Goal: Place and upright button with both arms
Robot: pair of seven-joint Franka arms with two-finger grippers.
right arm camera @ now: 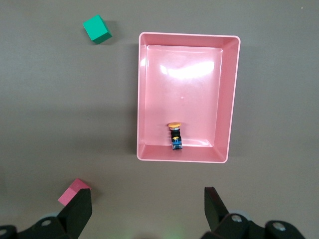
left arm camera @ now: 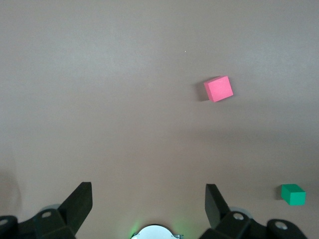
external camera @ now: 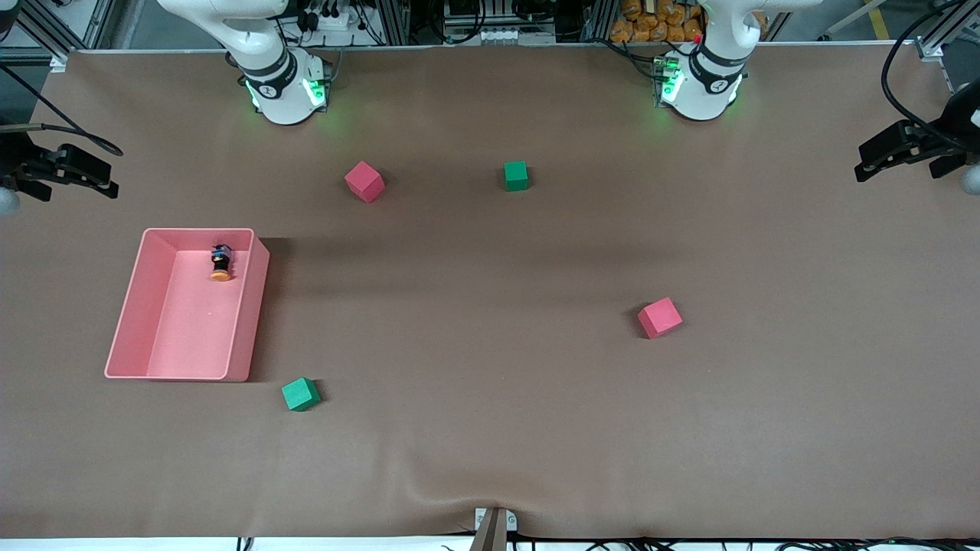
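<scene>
Brown mat [external camera: 490,428] covers the whole table, slight wrinkle at the edge nearest the front camera by a small metal clamp [external camera: 494,524]. Nearest that camera, a green cube [external camera: 300,394], just off the corner of a pink tray [external camera: 245,321] toward the right arm's end. Red cube [external camera: 659,317] sits toward the left arm's end, mid-table. Button [external camera: 221,263] lies on its side in the tray, at the tray's end closest to the arm bases, orange cap pointing toward the front camera. Farther up, a second red cube [external camera: 364,181] and a second green cube [external camera: 516,175], near the bases. Cables and aluminium framing past the table's top edge. Right gripper [right arm camera: 147,211] up over the mat beside the tray, fingers spread wide, empty, button well apart from them. Left gripper [left arm camera: 148,204] over bare mat, fingers also wide apart, holding nothing, button not in its view.
</scene>
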